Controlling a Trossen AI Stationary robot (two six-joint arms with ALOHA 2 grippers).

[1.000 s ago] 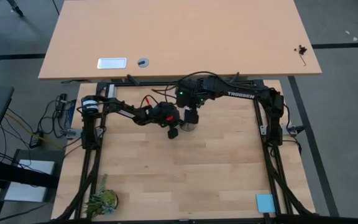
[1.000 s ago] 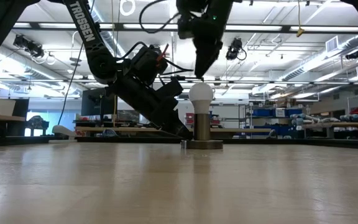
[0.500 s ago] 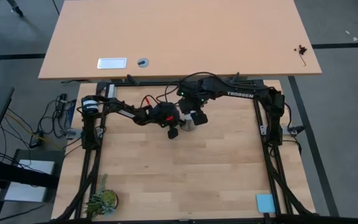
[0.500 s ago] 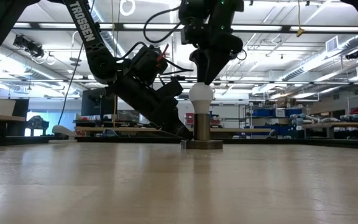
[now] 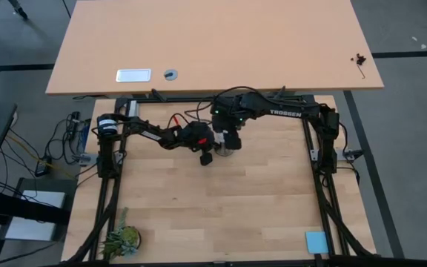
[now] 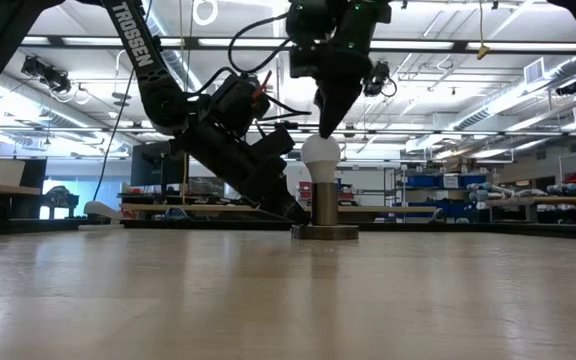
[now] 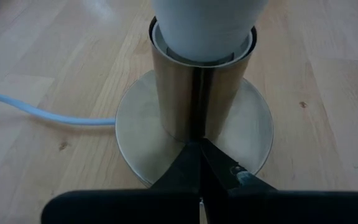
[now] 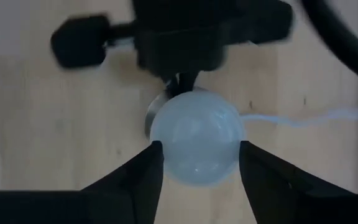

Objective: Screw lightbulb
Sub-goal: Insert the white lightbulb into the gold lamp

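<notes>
The white lightbulb point(image 6: 321, 155) stands upright with its narrow end in a metal cylinder socket point(image 7: 197, 93). The socket stands on a round base plate point(image 7: 135, 130) near the table's far middle, and a white cord point(image 7: 42, 112) runs off from it. My right gripper point(image 6: 324, 132) points down over the bulb, with its fingers on either side of the globe point(image 8: 194, 140). My left gripper point(image 7: 199, 146) is shut and low at the socket's foot, slanting in from the table's left point(image 5: 212, 152). My left gripper presses its shut fingertips point(image 7: 194, 155) down on the socket's base plate, right against the foot of the cylinder point(image 7: 194, 134). It slants down from the table's left. My right gripper pinches the bulb's round globe between its two fingers point(image 8: 146, 168), one on each side point(image 8: 157, 146). The fingers come from above, pointing down. The bulb stands upright in the socket.
A small potted plant point(image 5: 121, 239) stands at the near left corner and a blue pad point(image 5: 316, 241) lies at the near right corner. A larger wooden table point(image 5: 213, 44) lies beyond the far edge. The wood between the socket and the near edge is bare.
My right gripper has turned about its downward axis over the bulb, one way and then back, staying above it. My left gripper and the socket have kept still.
</notes>
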